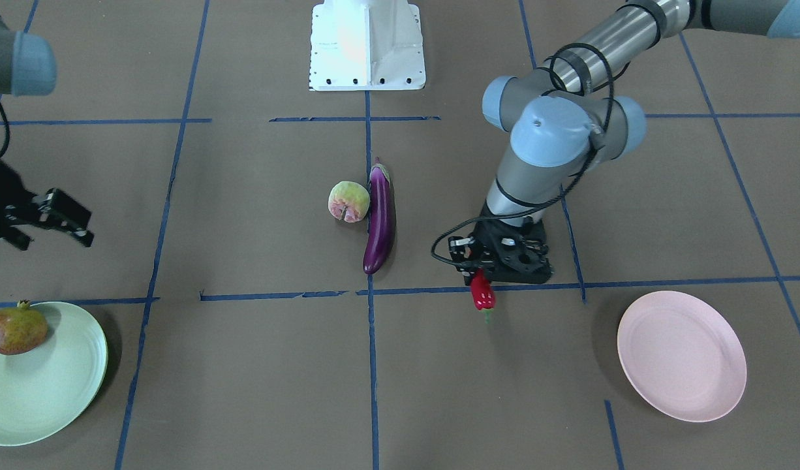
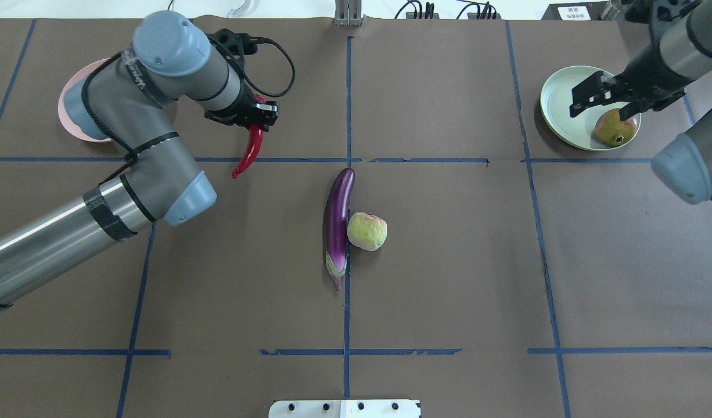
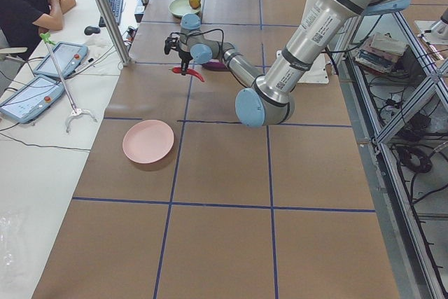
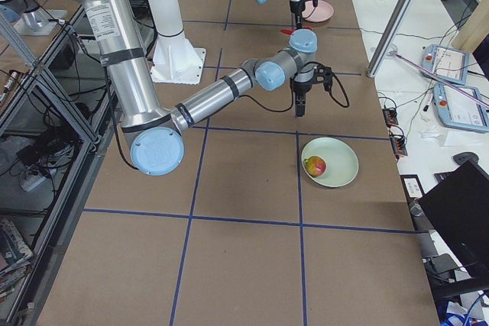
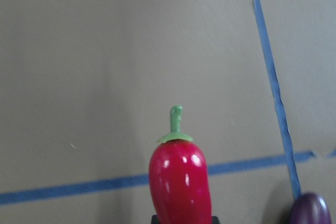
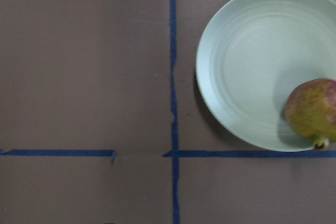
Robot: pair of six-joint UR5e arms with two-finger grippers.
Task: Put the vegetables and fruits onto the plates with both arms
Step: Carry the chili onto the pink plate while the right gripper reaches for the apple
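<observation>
The left gripper (image 2: 256, 123) has its jaws clamped on the chili (image 2: 248, 152) and holds it in the air above the table (image 2: 449, 261). The chili lies about level across the jaws, and in the left wrist view its green stem is at the free end, away from the gripper. It is over the brown table surface close to a blue tape line, between the eggplant (image 2: 338, 220) and the pink plate (image 1: 682, 356), and it is not above the plate. The pink plate lies on the robot's left side, toward the far edge of the table; in the overhead view the left arm covers a part of it. The eggplant and the peach (image 2: 367, 231) lie in the middle of the table, side by side and touching or nearly touching. The eggplant lies along the central tape line with its cap toward the robot's base, and the peach is on its right side. The right gripper (image 1: 47, 236) has its jaws apart and there is nothing between them. It hovers above the table beside the green plate (image 2: 565, 98), on the robot's side of it. This plate lies on the robot's right side, also toward the far edge. The pomegranate (image 2: 614, 128) rests on the green plate, close to the rim and not in the centre.
</observation>
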